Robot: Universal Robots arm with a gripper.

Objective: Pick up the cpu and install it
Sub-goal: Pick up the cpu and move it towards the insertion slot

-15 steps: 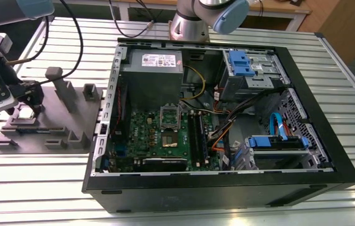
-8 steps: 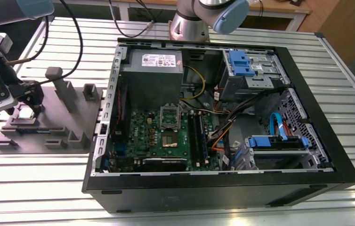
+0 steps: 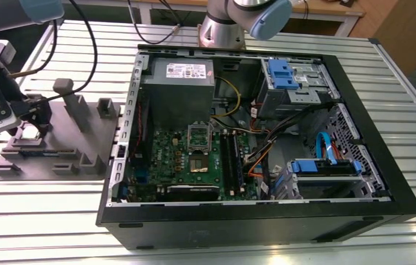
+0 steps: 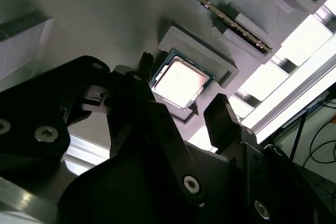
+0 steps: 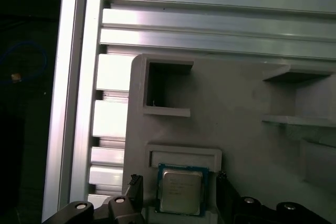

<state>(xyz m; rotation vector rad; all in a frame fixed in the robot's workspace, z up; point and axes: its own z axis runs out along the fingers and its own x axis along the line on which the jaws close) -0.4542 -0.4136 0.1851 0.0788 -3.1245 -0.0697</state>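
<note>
The cpu (image 5: 180, 191), a small square chip with a silvery top and thin pale rim, lies flat in a shallow recess of the grey holder block (image 5: 236, 108). In the second wrist view the cpu (image 4: 181, 80) shines brightly in that recess. My gripper (image 5: 179, 199) is open and hangs just above the chip, one black finger (image 5: 135, 192) on each side with gaps showing to the chip's edges. In the exterior view the gripper (image 3: 35, 122) is low over the holder block (image 3: 68, 149), at that view's left.
An open computer case (image 3: 384, 182) lies to the exterior view's right of the block, with a green board (image 3: 186, 165), a metal-framed socket (image 3: 198, 134), black memory sticks (image 3: 230, 160) and a grey metal box (image 3: 179, 88). Upright posts (image 3: 72, 105) rise from the block. Everything rests on a slatted aluminium table (image 3: 46, 221).
</note>
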